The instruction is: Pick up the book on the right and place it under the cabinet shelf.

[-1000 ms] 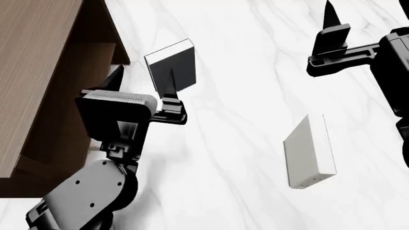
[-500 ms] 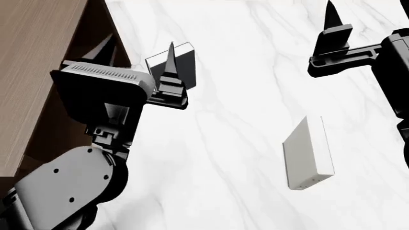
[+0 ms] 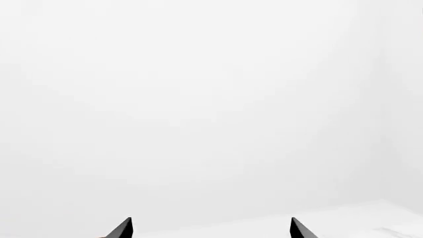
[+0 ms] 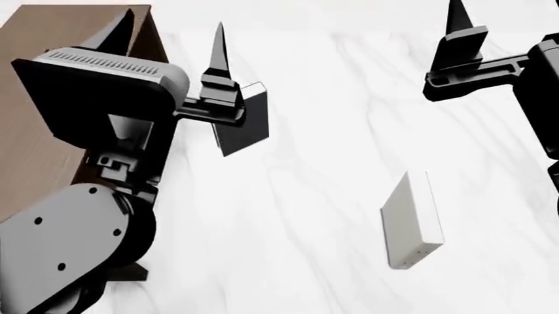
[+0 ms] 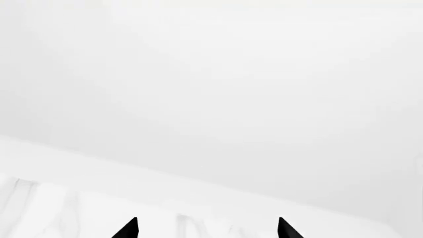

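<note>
Book (image 4: 410, 219) only in head view — wrist views: both claws' tips apart, nothing between.

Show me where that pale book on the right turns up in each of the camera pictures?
Head view: the pale book lies low and right on the marble table.
Left wrist view: not in it.
Right wrist view: not in it.
Shared landmark: the marble table, a sliver of which shows in both wrist views.

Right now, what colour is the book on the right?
Plain pale grey-white book, tiny dots on its narrow end; head view shows it best.
</note>
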